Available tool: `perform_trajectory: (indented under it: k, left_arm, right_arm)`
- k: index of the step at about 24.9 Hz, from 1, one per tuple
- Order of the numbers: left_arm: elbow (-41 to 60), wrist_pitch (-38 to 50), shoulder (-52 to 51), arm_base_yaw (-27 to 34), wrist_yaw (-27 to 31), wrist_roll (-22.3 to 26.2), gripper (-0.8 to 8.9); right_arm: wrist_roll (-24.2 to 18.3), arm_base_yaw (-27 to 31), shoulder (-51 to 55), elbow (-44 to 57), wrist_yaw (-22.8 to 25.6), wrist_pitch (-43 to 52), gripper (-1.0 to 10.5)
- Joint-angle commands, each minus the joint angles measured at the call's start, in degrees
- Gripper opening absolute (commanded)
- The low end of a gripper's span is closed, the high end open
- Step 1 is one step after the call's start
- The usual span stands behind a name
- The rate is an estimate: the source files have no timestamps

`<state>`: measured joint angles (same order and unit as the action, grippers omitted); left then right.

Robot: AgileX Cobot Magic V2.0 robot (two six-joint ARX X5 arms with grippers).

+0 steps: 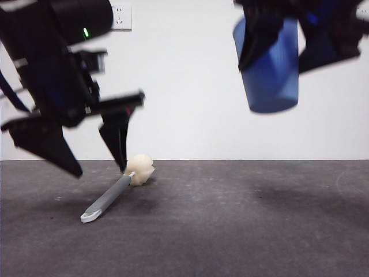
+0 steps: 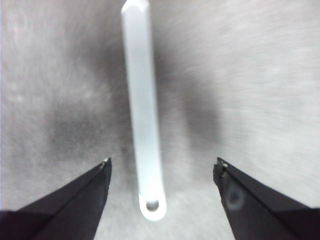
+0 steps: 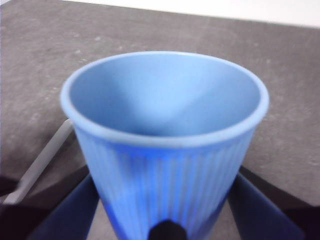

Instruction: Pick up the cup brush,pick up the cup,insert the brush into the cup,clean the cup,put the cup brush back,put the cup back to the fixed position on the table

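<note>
The cup brush (image 1: 118,187) lies on the table (image 1: 230,231), its cream sponge head toward the wall and its white looped tip toward the front. In the left wrist view its grey handle (image 2: 142,115) runs between the spread jaws. My left gripper (image 1: 101,170) hangs open just above it, touching nothing. High at the right, the blue ribbed cup (image 1: 268,66) is lifted well off the table, with my right gripper (image 1: 282,40) shut on its wall. The right wrist view looks into the empty cup (image 3: 165,135) held between the jaws.
A white wall with a socket (image 1: 121,16) closes the far side of the table. Part of the brush handle (image 3: 42,160) shows on the table beside the held cup in the right wrist view.
</note>
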<state>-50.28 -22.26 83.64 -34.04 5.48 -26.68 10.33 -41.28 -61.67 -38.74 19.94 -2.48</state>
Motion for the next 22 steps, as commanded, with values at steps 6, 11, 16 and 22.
perform_trajectory:
  k: [6, 11, 16, 22]
  left_arm:
    - [0.1, -2.3, -13.5, -0.1, -4.7, 4.8, 3.48]
    - [0.1, -7.0, -22.6, -0.1, -4.1, 8.3, 3.47]
    - [0.1, -10.6, -26.9, -0.1, -3.9, 8.9, 3.47]
    - [0.1, -10.8, -27.3, -0.1, -3.9, 9.4, 3.47]
  right_arm:
    - [-3.8, 9.9, -12.0, 2.4, -11.8, 16.3, -0.2]
    - [-7.8, 12.5, -24.6, 2.4, -14.1, 27.8, -0.2]
    - [-9.0, 14.7, -33.3, 2.4, -17.0, 37.1, -0.2]
    - [-11.4, 15.8, -36.3, 2.5, -17.1, 37.0, -0.2]
